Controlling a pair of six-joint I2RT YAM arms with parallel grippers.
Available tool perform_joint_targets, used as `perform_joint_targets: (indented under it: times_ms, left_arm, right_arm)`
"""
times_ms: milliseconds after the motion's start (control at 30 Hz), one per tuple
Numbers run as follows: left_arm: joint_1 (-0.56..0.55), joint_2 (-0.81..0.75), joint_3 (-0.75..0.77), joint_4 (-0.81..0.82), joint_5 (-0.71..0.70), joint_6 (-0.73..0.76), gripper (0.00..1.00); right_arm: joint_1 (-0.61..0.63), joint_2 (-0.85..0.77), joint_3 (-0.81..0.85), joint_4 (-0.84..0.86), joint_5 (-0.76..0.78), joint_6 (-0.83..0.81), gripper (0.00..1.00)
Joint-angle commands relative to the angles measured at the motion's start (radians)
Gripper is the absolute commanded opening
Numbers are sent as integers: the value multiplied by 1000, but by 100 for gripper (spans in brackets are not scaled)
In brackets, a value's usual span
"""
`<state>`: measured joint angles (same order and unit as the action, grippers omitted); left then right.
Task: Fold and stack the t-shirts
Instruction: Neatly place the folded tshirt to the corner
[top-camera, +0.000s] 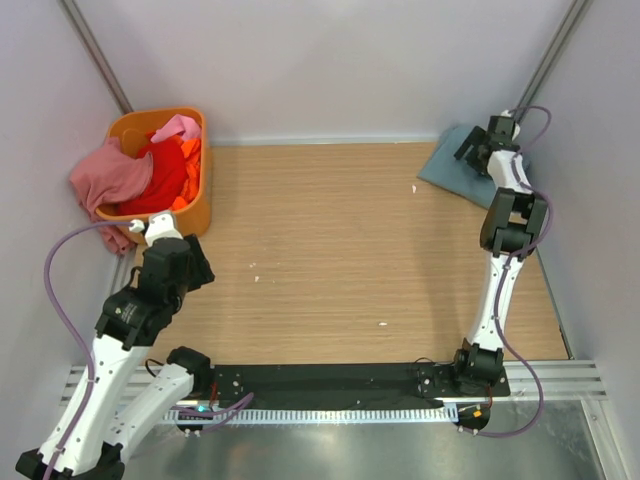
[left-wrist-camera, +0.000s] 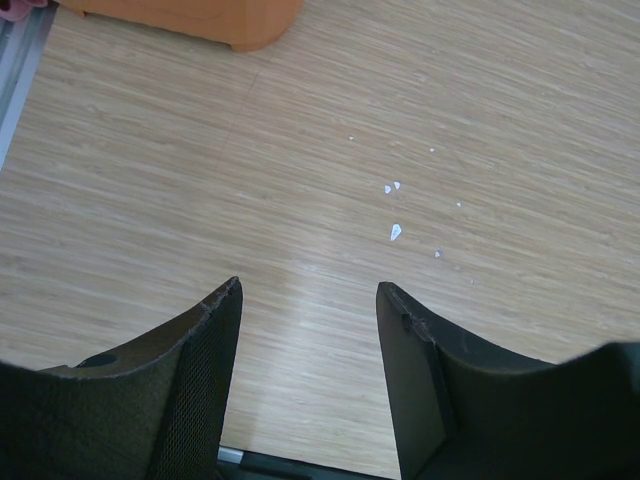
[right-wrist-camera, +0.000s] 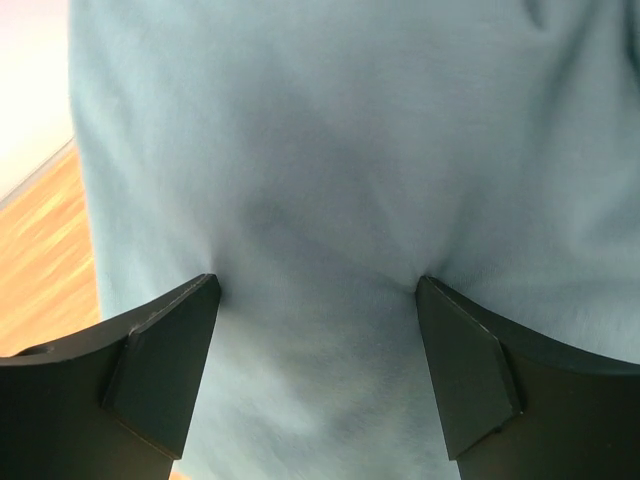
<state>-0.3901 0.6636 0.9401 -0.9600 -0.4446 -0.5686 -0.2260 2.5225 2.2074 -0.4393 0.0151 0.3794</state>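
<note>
Wide apart, the right gripper (right-wrist-camera: 318, 285) presses both tips into the one blue-teal t-shirt (right-wrist-camera: 320, 150) at the table's (top-camera: 350, 250) far right corner, pinching nothing. The left gripper (left-wrist-camera: 310, 288) hangs half-open and empty. In the basket (top-camera: 196, 216) lie two pink t-shirts (top-camera: 110, 175), one red t-shirt (top-camera: 160, 178) and one orange t-shirt (top-camera: 191, 156), tangled together and partly hidden.

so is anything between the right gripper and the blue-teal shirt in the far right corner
Nothing visible. The open right gripper sits directly on the dusty blue-teal cloth t-shirt. Its fingertips seem to dimple the bare fabric, and no other object lies between them.
</note>
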Motion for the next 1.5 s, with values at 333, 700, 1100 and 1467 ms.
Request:
perform_joint_targets:
  times_ms: [333,700,1100,1467]
  left_arm:
    - [7,-64,-1,32,-26,-10,57]
    - [7,-73,-3,33,-23,-10,57]
    - [7,-87,-4,37,-22,-10,58]
    - [7,-93,-7,40,-17,-7,58]
  right_arm:
    - [287,-123,-321,28,-215,161,84]
    - [286,-252,-247,-95,-308,-25,84]
    - [183,-614,-494,-82,-195,6,85]
    - [79,-539,-522,-58,-228,26,83]
